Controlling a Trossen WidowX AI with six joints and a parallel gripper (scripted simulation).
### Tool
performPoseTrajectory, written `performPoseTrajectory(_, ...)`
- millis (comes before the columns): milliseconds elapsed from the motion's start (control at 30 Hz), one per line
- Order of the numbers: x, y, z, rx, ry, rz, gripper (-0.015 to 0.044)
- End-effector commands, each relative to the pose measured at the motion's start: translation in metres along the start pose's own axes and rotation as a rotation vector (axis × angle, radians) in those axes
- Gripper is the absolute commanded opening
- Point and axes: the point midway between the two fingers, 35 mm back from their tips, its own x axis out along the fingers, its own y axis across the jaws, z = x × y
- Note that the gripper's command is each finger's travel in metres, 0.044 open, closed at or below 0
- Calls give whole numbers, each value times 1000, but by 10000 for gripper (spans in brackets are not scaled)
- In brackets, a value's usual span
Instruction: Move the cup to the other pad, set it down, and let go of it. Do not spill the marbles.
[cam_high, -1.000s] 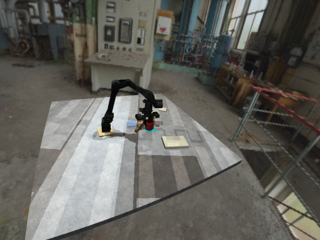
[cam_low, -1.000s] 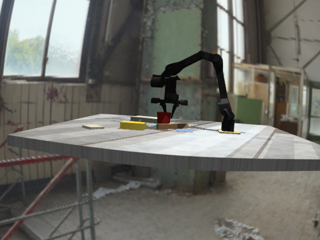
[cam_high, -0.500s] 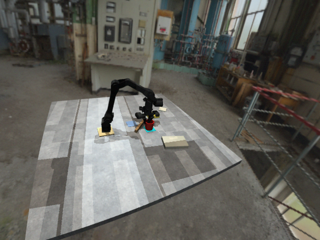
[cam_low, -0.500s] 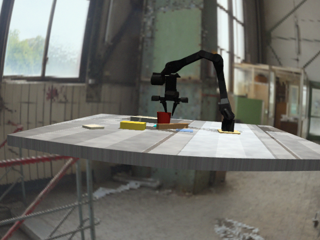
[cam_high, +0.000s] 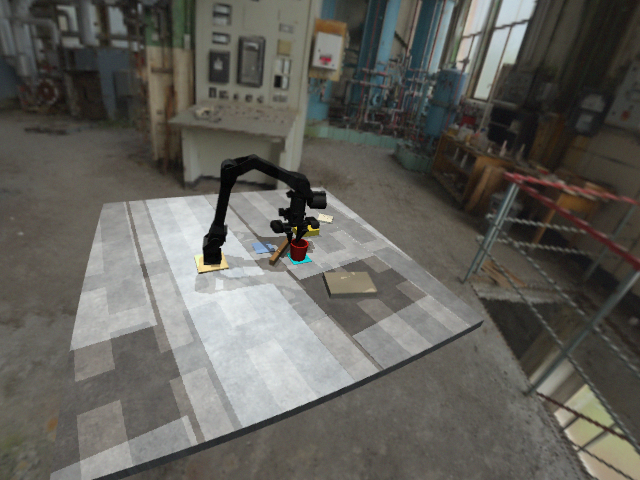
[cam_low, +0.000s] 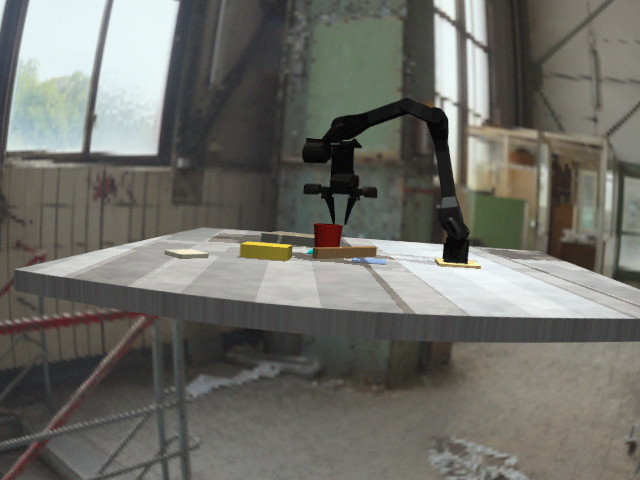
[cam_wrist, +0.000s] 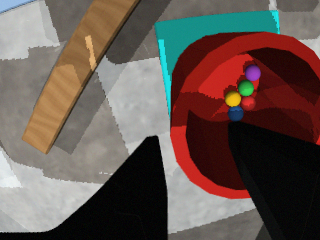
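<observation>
Can see the red cup (cam_high: 298, 251) (cam_low: 327, 235) (cam_wrist: 184, 162) standing upright on the cyan pad (cam_high: 300, 261) (cam_low: 310, 252) (cam_wrist: 215, 22), toward one edge of it in the wrist view. Can count five marbles (cam_wrist: 246, 88) bunched inside: purple, green, yellow, red and blue.

Find the pincer (cam_high: 294, 240) (cam_low: 339, 223) (cam_wrist: 194, 140) released and partly spread, gripping nothing. Note one fingertip over the cup's mouth in the wrist view, the other outside the rim. Cannot tell whether either touches the cup.

Can spot the blue pad (cam_high: 262, 247) (cam_low: 369, 261) (cam_wrist: 10, 4) flat on the desk (cam_high: 268, 361) (cam_low: 310, 322) (cam_wrist: 135, 90), with the wooden bar (cam_high: 279, 252) (cam_low: 344, 252) (cam_wrist: 75, 80) lying between it and the cyan pad. Can see the cup's foot hidden behind the bar in the exterior view.

Can also make out a yellow block (cam_high: 308, 231) (cam_low: 265, 251), a small pale tile (cam_high: 325, 218) (cam_low: 186, 253) and a broad slab (cam_high: 350, 283) (cam_low: 286, 238), all apart from the cup. See the black arm (cam_high: 224, 198) (cam_low: 443, 155) arching over from its yellowish plate (cam_high: 221, 266) (cam_low: 475, 266).
</observation>
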Motion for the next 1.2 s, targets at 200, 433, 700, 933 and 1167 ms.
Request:
performPoseTrajectory(200, -17, 2, 0, -3, 0, -13, 128)
performPoseTrajectory(433, -13, 4, 0, 0, 0, -2, 206)
performPoseTrajectory(700, -16, 3, 0, 0, 0, -2, 416)
performPoseTrajectory(933, -37, 3, 0, -1, 0, -6, 440)
performPoseTrajectory(1167, -59, 4, 0, -2, 0, -9, 440)
